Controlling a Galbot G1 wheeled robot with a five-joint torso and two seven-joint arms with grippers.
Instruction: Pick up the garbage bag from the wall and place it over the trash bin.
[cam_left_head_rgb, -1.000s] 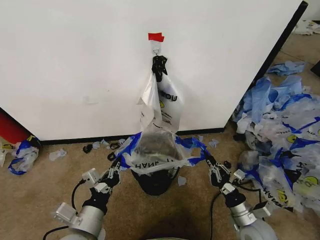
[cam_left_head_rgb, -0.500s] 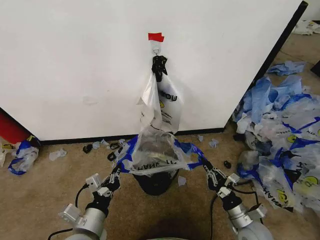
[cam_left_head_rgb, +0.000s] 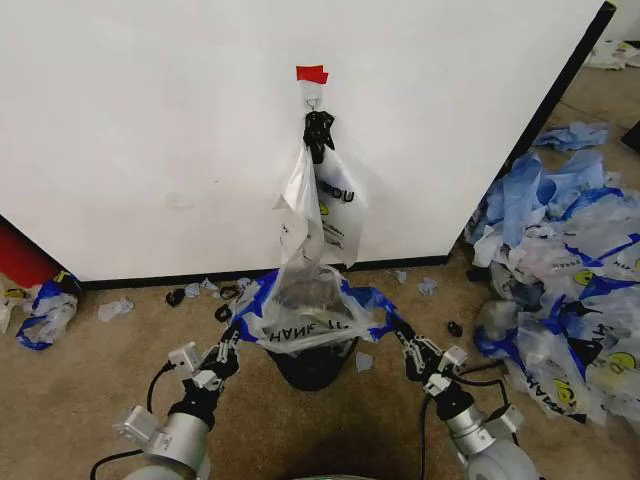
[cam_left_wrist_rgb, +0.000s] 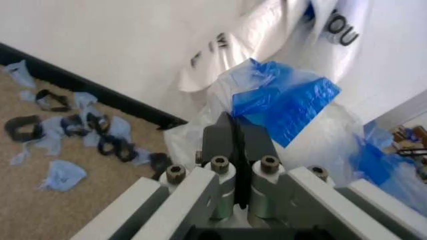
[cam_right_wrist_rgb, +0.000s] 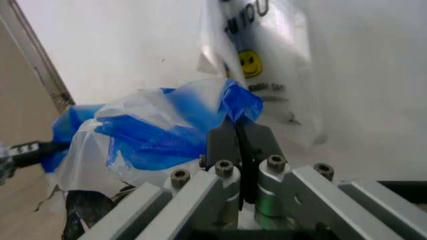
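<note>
The garbage bag (cam_left_head_rgb: 305, 318), translucent with blue handles and dark lettering, is stretched open over the black mesh trash bin (cam_left_head_rgb: 312, 367) at the foot of the white wall (cam_left_head_rgb: 150, 130). My left gripper (cam_left_head_rgb: 233, 335) is shut on its left blue handle, and my right gripper (cam_left_head_rgb: 398, 335) is shut on its right handle. The left wrist view shows the left gripper (cam_left_wrist_rgb: 233, 131) pinching blue plastic (cam_left_wrist_rgb: 287, 100). In the right wrist view the right gripper (cam_right_wrist_rgb: 238, 134) pinches the blue trim (cam_right_wrist_rgb: 167, 125). More bags (cam_left_head_rgb: 330, 205) hang from the hook (cam_left_head_rgb: 312, 101) under the red tape (cam_left_head_rgb: 311, 73).
A big heap of similar bags (cam_left_head_rgb: 570, 260) covers the carpet at the right. A red object (cam_left_head_rgb: 20, 260) and a crumpled bag (cam_left_head_rgb: 45, 310) lie at the far left. Blue and black scraps (cam_left_head_rgb: 200, 290) are strewn along the wall's black base strip.
Both grippers have moved slightly lower with the handles. The right one has shifted inward, so the bag's mouth is narrower and sits lower on the bin.
</note>
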